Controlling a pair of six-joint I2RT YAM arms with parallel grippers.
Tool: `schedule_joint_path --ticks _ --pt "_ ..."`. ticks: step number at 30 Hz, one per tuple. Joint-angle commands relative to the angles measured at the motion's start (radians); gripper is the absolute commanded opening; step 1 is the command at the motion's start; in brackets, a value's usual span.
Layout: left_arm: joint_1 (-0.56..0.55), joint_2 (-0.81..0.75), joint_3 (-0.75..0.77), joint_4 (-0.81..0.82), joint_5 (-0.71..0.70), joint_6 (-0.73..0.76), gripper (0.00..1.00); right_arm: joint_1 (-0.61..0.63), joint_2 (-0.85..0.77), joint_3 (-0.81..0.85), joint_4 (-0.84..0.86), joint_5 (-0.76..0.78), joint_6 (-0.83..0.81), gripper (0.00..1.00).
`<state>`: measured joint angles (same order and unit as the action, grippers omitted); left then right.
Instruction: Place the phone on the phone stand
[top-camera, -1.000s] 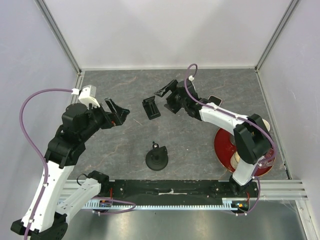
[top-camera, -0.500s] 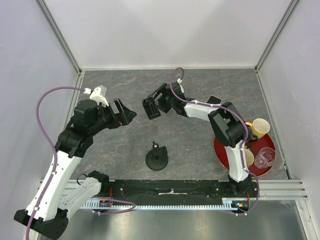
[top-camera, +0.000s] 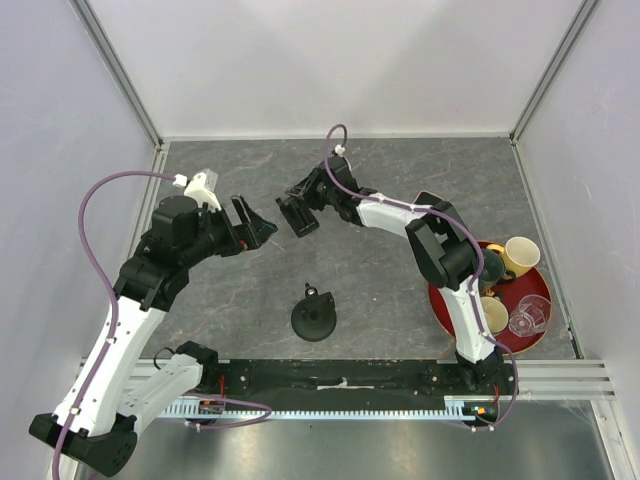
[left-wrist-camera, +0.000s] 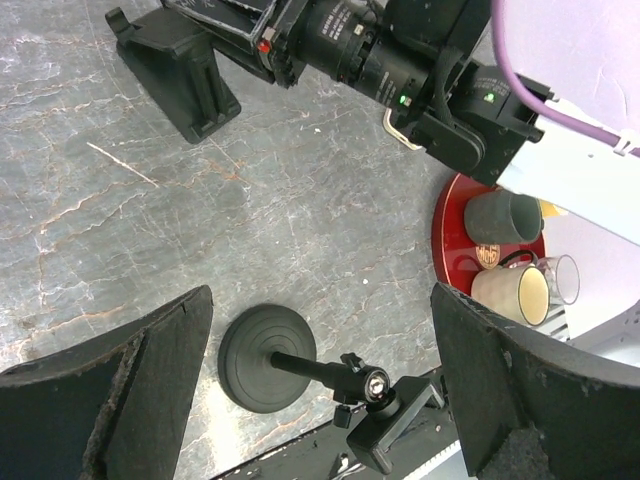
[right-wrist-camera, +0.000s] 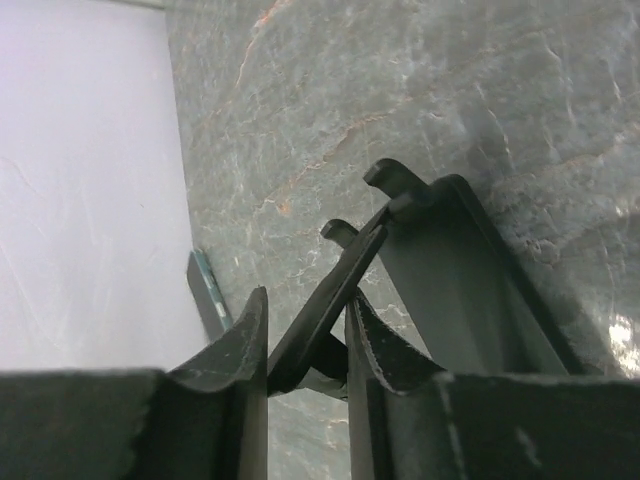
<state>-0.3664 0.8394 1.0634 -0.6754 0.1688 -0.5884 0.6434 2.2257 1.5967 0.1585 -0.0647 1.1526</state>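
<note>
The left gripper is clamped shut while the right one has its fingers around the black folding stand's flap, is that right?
Not quite. The left gripper is wide open and holds nothing, as the left wrist view shows. The right gripper does have its fingers either side of the flap of the black folding stand.

Bright, even overhead light casts soft shadows on the grey table; the right claw looms blurred up close.

a robotics lab test cell: a left robot arm and a right robot arm, trailing purple cables, bolted to a metal rail along a grey stone-patterned table, boxed in by plain pale wall panels in aluminium framing.
</note>
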Motion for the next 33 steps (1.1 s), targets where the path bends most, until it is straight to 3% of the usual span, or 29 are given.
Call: schedule_joint_path --ticks 1,2,5,6,8,9,10,13,17,19,23,25,26,30,33 --pt "0.0 -0.003 -0.008 0.043 0.041 -0.013 0.95 -0.005 0.032 0.12 -0.103 -0.058 -0.273 0.14" --pt "0.0 -0.002 -0.01 0.043 0.043 -0.011 0.95 -0.008 0.034 0.138 -0.132 -0.081 -0.372 0.07" --pt "0.0 -0.006 -0.016 0.042 0.043 -0.001 0.95 -0.043 0.038 0.186 -0.155 -0.326 -0.516 0.0" --pt "0.0 -0.005 -0.019 0.04 0.043 0.004 0.95 -0.068 0.041 0.206 -0.155 -0.506 -0.587 0.0" --pt "0.0 0.0 -0.026 0.042 0.044 0.01 0.95 -0.082 0.049 0.236 -0.245 -0.642 -0.686 0.0" --pt "0.0 0.009 -0.029 0.043 0.047 0.015 0.95 -0.086 0.054 0.288 -0.313 -0.711 -0.849 0.0" --pt "0.0 0.015 -0.034 0.042 0.058 0.018 0.95 -0.087 0.057 0.319 -0.503 -0.762 -0.945 0.0" --pt "0.0 0.046 -0.04 0.054 0.087 0.029 0.95 -0.087 0.055 0.37 -0.792 -0.753 -1.25 0.0" --pt "-0.002 0.072 -0.051 0.076 0.106 0.024 0.95 -0.103 0.032 0.325 -0.939 -0.79 -1.453 0.01" --pt "-0.002 0.082 -0.062 0.1 0.13 0.021 0.95 -0.103 0.04 0.336 -0.987 -0.799 -1.484 0.07" --pt "0.0 0.113 -0.071 0.137 0.192 0.024 0.93 -0.103 0.034 0.368 -0.987 -0.733 -1.444 0.54" --pt "0.0 0.127 -0.063 0.137 0.213 0.035 0.93 -0.103 0.011 0.349 -0.927 -0.618 -1.397 0.63" --pt "0.0 0.135 -0.062 0.138 0.221 0.042 0.93 -0.103 -0.024 0.335 -0.9 -0.575 -1.365 0.72" --pt "0.0 0.205 -0.027 0.135 0.245 0.094 0.93 -0.103 -0.112 0.247 -0.798 -0.445 -1.266 0.81" --pt "0.003 0.245 0.003 0.129 0.187 0.107 0.93 -0.106 -0.178 0.203 -0.72 -0.365 -1.208 0.86"
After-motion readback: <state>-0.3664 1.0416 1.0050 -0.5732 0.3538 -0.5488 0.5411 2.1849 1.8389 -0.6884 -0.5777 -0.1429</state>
